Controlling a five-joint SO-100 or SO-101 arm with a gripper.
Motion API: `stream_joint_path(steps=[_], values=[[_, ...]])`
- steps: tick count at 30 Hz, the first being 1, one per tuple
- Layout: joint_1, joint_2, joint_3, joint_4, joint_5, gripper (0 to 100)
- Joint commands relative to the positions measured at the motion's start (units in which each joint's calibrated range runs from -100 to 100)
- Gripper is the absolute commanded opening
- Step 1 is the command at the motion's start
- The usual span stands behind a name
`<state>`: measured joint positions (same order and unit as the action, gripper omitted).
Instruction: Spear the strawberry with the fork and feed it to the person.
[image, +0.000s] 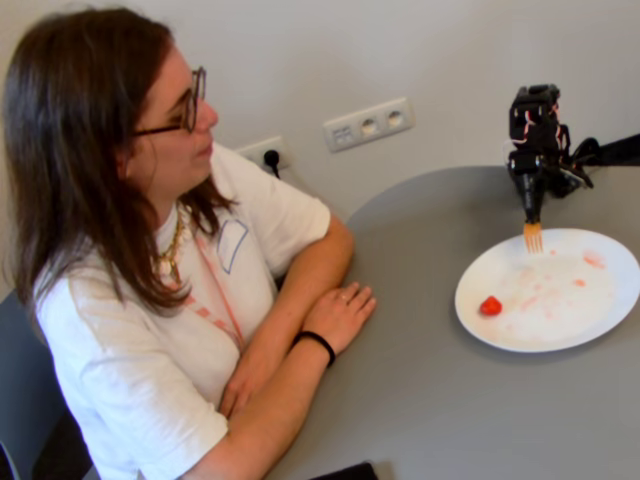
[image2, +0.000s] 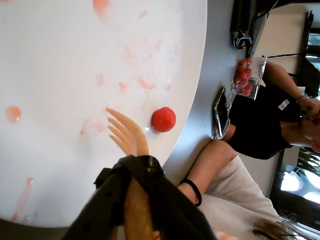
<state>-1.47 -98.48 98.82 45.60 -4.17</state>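
Fixed view shows a round white plate (image: 470, 310) on a grey table (image: 420, 400), and everything else is placed from that plate. 1 strawberry (image: 490, 306) lies on the plate close to its left rim, the side nearest the person (image: 150, 270). The fork (image: 533, 236) hangs tines-down over the plate's far edge, up and to the right of the strawberry and apart from it; whether the tines touch the plate cannot be told. The fork sits at the tip of the black gripper (image: 531, 200), whose arm (image: 610, 152) reaches in from beyond the plate's right side. The person sits left of the plate with forearms folded on the table, face turned toward the plate, a black wristband (image: 316, 343) on 1 wrist. Pink smears (image: 560, 290) mark the plate's middle and right part.

Wrist view (turned on its side) shows the fork (image2: 125, 132) over the plate (image2: 60, 75), its tines just left of the strawberry (image2: 163, 119) with a narrow gap between them. The strawberry rests near the plate's rim. The gripper (image2: 137, 200) is closed around the fork's handle, dark material wrapped over it. Beyond the rim lies the person's forearm (image2: 210, 165), and farther off a clear tub (image2: 248, 75) of red fruit.
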Motion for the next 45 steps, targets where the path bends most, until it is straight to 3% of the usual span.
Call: stream_joint_path(steps=[1, 16, 21, 25, 27, 32, 36, 38, 41, 45], values=[[-0.3, -0.2, -0.8, 1.3, 0.3, 1], [-0.2, -0.7, -2.2, 0.4, 0.3, 1], [-0.2, 1.7, -24.7, 0.3, 0.1, 1], [0.3, 18.1, -40.0, -3.0, 0.1, 1], [0.3, 35.2, -56.4, -3.2, -0.2, 1], [0.3, 53.9, -73.3, -3.3, -0.4, 1], [2.8, 67.3, -83.5, -3.9, -6.9, 1], [6.6, 72.5, -84.1, -9.0, -10.0, 1], [12.8, 80.4, -82.4, -15.3, -9.9, 1], [13.0, 89.5, -78.5, -15.6, -9.5, 1]])
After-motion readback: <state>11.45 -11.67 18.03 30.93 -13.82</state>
